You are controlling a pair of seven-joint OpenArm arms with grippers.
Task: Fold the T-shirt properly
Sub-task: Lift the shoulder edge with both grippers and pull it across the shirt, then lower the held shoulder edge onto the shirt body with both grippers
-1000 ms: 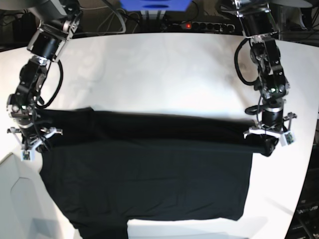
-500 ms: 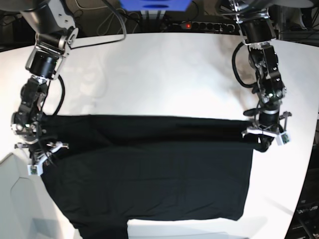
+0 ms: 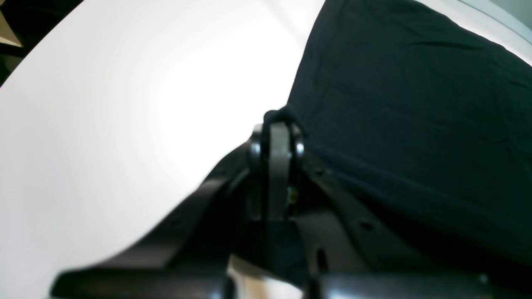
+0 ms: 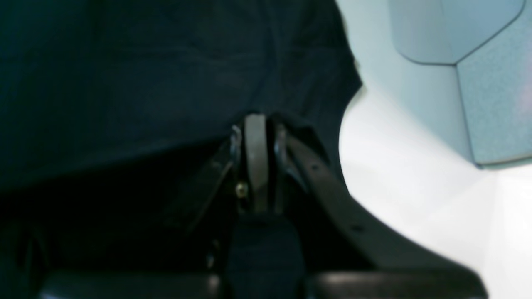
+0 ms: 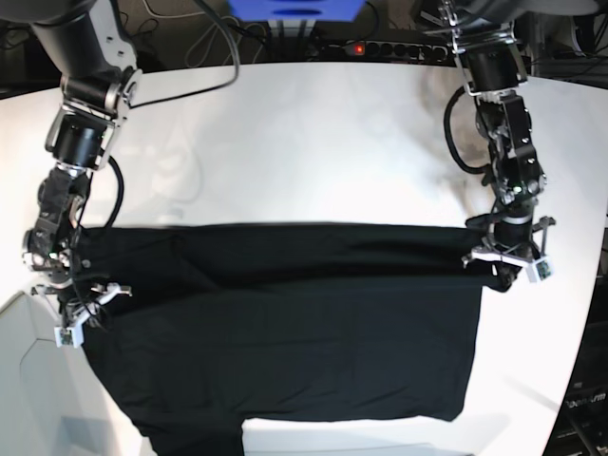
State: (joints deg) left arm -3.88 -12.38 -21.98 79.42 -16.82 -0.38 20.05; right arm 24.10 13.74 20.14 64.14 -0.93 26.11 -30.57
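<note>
We see large plain black cloth T-shirt (image 5: 285,332) across white desk (image 5: 304,142); left claw (image 5: 503,271) and right claw (image 5: 81,309) each clamp shirt's folded edge.

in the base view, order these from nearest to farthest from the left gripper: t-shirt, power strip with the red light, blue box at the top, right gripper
1. T-shirt: pinched in the left gripper, at its right end.
2. Power strip: back edge, above and left of it.
3. Blue box: further left along the back.
4. Right gripper: far left, across the shirt.

Black T-shirt (image 5: 285,332) on white table (image 5: 304,142), both claws at its edge.
</note>
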